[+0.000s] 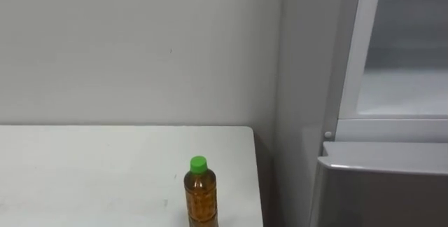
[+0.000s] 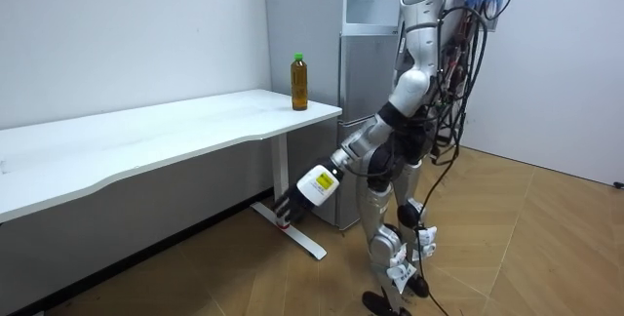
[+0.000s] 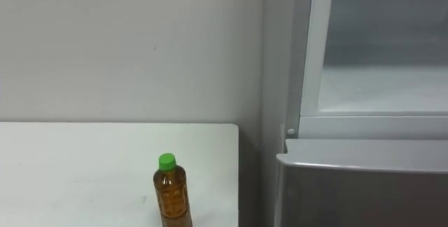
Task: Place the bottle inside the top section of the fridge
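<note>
Room view | bottle [image 2: 299,82] upright on table [image 2: 146,136] corner, beside fridge [image 2: 363,72] | left hand [image 2: 289,206] low, state unreadable

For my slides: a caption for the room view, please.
Robot stands by the fridge; green-capped bottle upright at the white table end.

**White table beside the fridge, one bottle on it**

You are looking at a white table [image 1: 84,164] whose short end sits just beside the fridge [image 1: 381,185], with a narrow gap between the two. One bottle [image 1: 200,195] stands upright on the top, with amber liquid and a green cap. It is near the end closest to the fridge, a little in from that edge. In the room view, the table's white leg rests on a wood floor.
</note>
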You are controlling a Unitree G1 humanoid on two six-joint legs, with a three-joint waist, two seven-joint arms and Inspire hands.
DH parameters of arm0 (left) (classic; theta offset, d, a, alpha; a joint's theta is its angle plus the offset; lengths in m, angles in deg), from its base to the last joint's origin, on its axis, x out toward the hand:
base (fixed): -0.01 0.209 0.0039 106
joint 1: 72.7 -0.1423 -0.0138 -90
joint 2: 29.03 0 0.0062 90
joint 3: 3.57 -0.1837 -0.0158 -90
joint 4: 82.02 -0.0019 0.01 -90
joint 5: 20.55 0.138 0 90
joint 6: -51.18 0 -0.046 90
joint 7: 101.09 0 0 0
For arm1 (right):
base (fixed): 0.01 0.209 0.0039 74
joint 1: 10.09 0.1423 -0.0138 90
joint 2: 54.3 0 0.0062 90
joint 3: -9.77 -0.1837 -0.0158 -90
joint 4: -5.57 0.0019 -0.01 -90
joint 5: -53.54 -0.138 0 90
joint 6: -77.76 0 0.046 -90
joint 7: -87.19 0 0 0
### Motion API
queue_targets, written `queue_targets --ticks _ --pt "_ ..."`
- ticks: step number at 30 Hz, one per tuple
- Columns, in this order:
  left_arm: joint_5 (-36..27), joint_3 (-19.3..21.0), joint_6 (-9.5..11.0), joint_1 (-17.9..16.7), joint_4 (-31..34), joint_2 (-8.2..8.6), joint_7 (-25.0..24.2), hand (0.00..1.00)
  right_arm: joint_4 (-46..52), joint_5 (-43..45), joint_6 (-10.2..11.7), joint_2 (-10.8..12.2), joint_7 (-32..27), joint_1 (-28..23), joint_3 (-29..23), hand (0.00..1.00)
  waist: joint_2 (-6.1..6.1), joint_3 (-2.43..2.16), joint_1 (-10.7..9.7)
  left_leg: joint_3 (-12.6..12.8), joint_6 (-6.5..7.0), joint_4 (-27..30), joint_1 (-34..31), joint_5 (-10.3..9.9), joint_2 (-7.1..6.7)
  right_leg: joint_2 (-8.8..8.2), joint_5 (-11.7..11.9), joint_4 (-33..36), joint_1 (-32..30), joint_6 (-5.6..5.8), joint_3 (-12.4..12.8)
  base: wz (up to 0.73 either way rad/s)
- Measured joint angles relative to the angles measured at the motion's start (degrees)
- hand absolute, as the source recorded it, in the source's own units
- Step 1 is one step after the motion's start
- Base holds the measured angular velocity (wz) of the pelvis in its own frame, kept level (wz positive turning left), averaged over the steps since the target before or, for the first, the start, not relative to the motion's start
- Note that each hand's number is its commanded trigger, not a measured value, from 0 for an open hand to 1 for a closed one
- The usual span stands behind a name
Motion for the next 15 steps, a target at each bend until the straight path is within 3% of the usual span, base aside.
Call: queue_targets --ticks 8,15 --pt "7.06 -2.36 -1.34 0.34 -10.1 0.15 -6.1 0.0 -0.11 0.43 -0.02 0.16 -0.28 0.23 0.96 0.0 -0.36 0.06 -0.45 0.73 -0.01 -0.2 -0.06 -0.05 0.13 0.16 0.0 0.14 -0.27 0.0 1.28 -0.03" --pt "11.88 -4.04 -4.43 1.43 -18.61 0.13 -8.38 0.0 -2.19 0.19 -0.3 0.16 -0.75 1.9 3.42 0.0 -1.58 0.04 -1.2 1.06 -0.01 -0.32 -0.31 -0.05 0.15 0.21 -0.07 0.0 -1.27 0.04 2.07 -0.05"
